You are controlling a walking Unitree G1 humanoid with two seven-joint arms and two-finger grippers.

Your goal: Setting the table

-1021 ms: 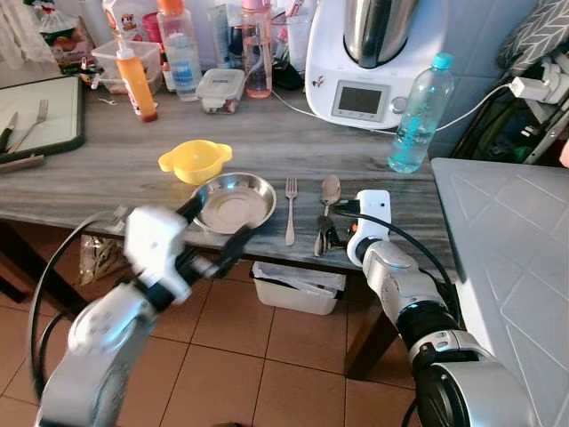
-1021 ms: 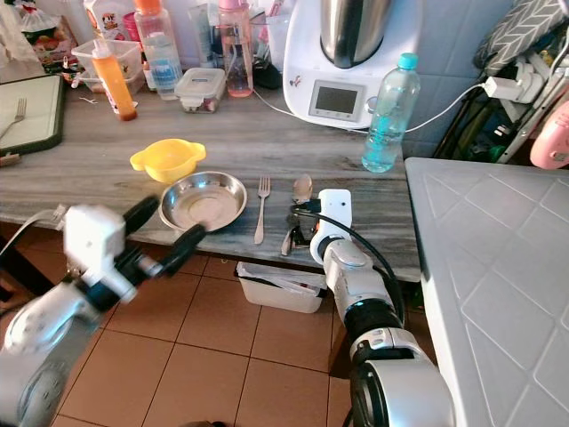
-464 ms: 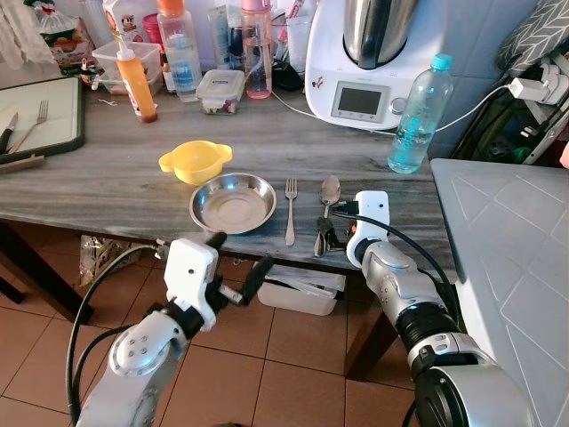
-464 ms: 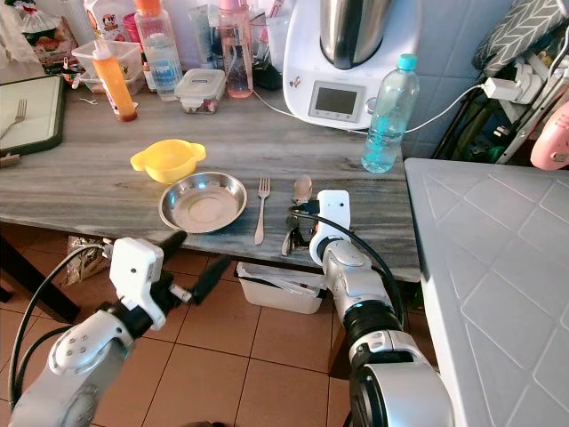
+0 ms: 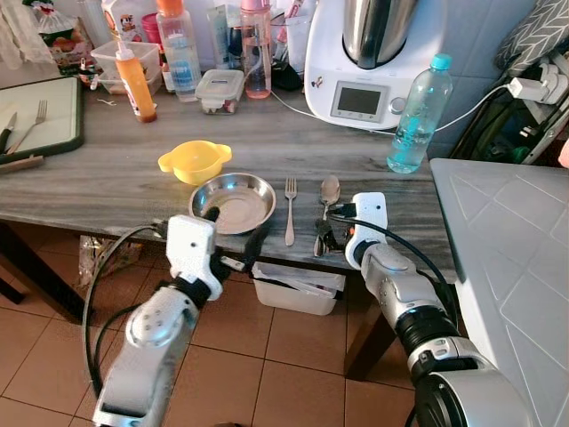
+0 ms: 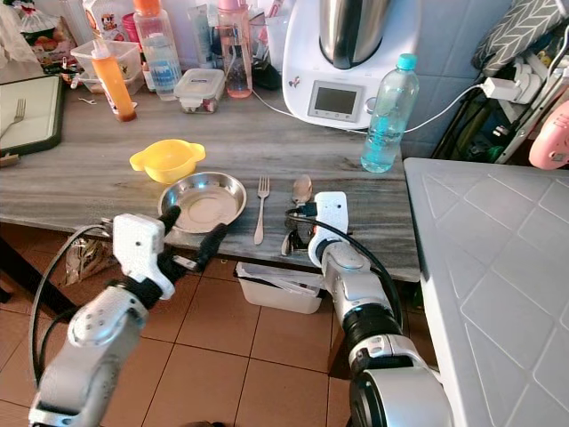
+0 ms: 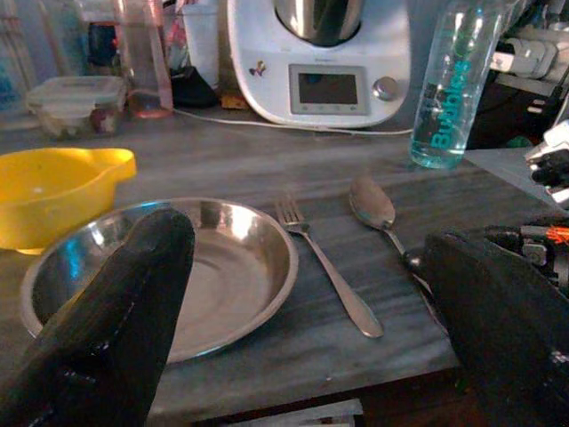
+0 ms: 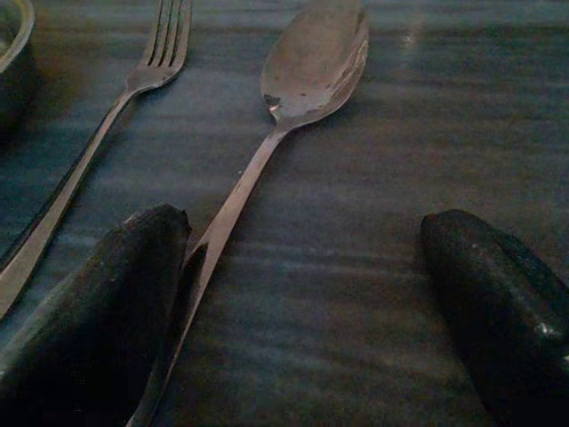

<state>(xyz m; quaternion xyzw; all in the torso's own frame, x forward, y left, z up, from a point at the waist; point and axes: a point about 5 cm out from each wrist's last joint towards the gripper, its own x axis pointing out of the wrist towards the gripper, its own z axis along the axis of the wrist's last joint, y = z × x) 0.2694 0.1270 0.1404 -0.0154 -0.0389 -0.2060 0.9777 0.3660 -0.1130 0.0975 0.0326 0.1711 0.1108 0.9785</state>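
Nearest to me, just in front of the front edge of the wooden table (image 5: 89,182), my left gripper (image 5: 233,238) hangs with its fingers spread wide, one fingertip (image 5: 212,213) up against the near rim of the steel plate (image 5: 233,202) and the other in front of the table edge. Under the table I see a white plastic bin (image 5: 296,285) on the tiled floor (image 5: 267,374).

On the table's near edge, my right gripper (image 8: 302,302) is low over the wood, jaws apart and holding nothing. Its wrist camera shows one finger (image 8: 98,311) lying right beside the spoon (image 5: 329,194) handle; whether it touches I cannot tell. The spoon lies bowl away from me, and the fork (image 5: 290,210) lies parallel just to its left, tines pointing away, between spoon and plate. The plate holds nothing.

Just behind the plate, nearly touching its far rim, sits a yellow bowl (image 5: 195,161). To the far left a dark tray (image 5: 43,120) carries another fork (image 5: 30,124) and a knife (image 5: 7,131).

Further back on the right stands a clear water bottle (image 5: 419,112) with a blue cap. Behind it is a white kitchen machine (image 5: 373,55) with a steel jug, and its cable (image 5: 298,108) runs across the table. Along the back I see an orange sauce bottle (image 5: 136,82), a lidded food container (image 5: 220,90), a pink bottle (image 5: 256,49) and more bottles. A grey-white surface (image 5: 507,258) borders the table on my right.
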